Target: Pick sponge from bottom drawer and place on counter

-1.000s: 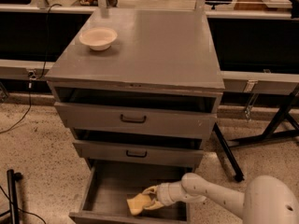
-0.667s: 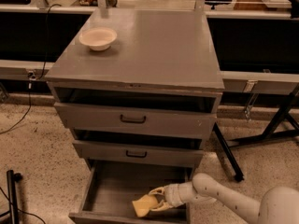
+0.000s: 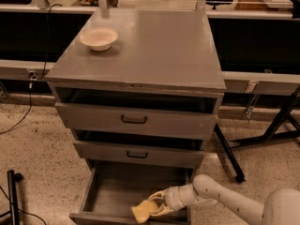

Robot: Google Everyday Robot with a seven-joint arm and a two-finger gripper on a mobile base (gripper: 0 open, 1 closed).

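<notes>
Sponge (image 3: 143,212) located at the front right of the open bottom drawer (image 3: 117,186), close to its front wall, with the pincer (image 3: 153,208) closed around it from the right. The two fingers hold the foam between them. Whether it is lifted clear of the drawer floor cannot be determined. Assessment: the grasp appears made, so the first part of the job looks done. Lifting the sponge out, carrying it past the two upper drawers, both standing slightly out, and setting it on the tabletop (image 3: 159,46) remain outstanding. The tabletop carries a cream bowl (image 3: 99,37) at its rear left corner, with bare surface across the rest for the placement. No brand, label or readable writing observed on the cabinet, drawers, bowl or arm.
</notes>
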